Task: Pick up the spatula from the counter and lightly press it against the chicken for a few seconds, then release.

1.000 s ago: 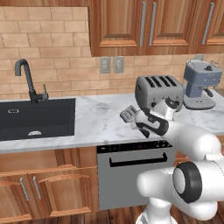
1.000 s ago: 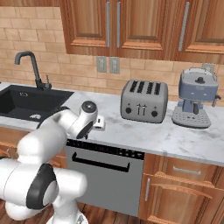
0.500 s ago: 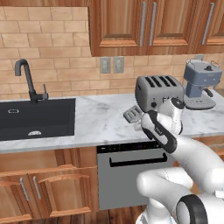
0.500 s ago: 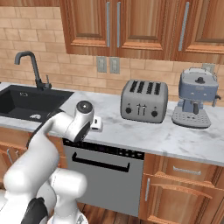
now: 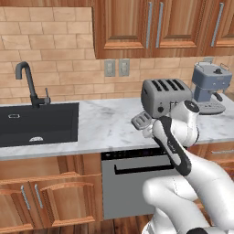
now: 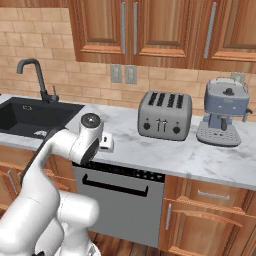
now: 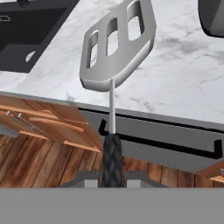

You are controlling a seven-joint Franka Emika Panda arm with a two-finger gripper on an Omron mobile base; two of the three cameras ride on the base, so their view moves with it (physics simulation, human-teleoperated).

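Left base view shows the marble table (image 5: 105,130) along the brick wall, with the black sink (image 5: 39,122) set in its left part and the grey dishwasher (image 5: 123,192) below its front edge. The white arm (image 5: 187,123) bends over that edge. At the back stands a toaster (image 5: 163,96), and a blue coffee machine (image 5: 209,87) stands to its right. The spatula (image 7: 117,48) has its slotted blade over the table, just in front of the toaster; contact with the marble cannot be told. The jaws are clamped on its dark ribbed handle.
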